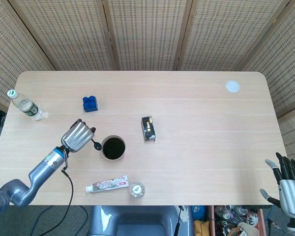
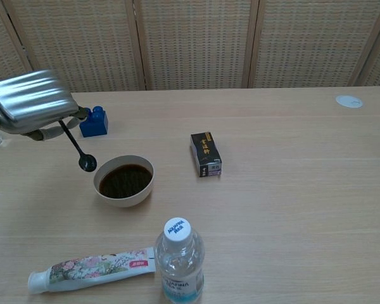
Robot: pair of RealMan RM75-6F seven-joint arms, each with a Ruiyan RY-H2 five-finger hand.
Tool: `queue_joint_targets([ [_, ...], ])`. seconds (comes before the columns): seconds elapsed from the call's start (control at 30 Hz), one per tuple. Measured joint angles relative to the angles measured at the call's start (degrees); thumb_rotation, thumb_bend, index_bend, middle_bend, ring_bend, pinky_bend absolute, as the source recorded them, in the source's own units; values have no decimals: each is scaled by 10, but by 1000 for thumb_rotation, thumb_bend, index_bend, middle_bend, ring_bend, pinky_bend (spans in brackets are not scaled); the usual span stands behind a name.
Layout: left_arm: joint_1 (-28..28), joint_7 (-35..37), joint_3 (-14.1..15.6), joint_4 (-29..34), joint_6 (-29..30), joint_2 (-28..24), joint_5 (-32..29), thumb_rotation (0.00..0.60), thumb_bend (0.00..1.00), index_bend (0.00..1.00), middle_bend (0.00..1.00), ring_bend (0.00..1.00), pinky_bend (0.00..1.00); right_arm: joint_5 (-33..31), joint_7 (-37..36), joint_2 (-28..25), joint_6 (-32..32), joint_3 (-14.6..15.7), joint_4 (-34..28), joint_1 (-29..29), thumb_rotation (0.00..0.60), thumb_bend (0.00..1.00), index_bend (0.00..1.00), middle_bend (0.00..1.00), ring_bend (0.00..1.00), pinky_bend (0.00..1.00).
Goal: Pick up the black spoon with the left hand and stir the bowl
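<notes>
My left hand [image 1: 78,136] [image 2: 33,105] holds the black spoon [image 2: 78,147] by its handle, up off the table. The spoon hangs tilted, its round bowl end [image 1: 97,145] just left of the rim of the white bowl [image 1: 113,148] [image 2: 123,180]. The bowl holds dark liquid and sits on the table's front left part. My right hand [image 1: 286,183] hangs off the table's front right corner with its fingers spread and nothing in it; the chest view does not show it.
A blue brick [image 1: 90,103] [image 2: 93,121] stands behind the bowl. A black box [image 1: 148,128] [image 2: 206,154] lies right of it. A toothpaste tube [image 1: 107,184] [image 2: 88,268] and a water bottle [image 2: 179,259] are near the front edge. Another bottle [image 1: 24,105] lies far left; a white disc [image 1: 232,86] far right.
</notes>
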State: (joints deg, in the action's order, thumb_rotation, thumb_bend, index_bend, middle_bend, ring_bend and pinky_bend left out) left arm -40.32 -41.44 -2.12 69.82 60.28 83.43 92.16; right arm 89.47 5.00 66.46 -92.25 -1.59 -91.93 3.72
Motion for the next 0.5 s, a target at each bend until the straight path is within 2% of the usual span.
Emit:
queue_joint_targets([
  [0.5,-66,-121,13,-37,-61,55,56,600,431,641,810,739,750,-6,-10,2,5,0,12,0,600,199,216,111,0,0],
])
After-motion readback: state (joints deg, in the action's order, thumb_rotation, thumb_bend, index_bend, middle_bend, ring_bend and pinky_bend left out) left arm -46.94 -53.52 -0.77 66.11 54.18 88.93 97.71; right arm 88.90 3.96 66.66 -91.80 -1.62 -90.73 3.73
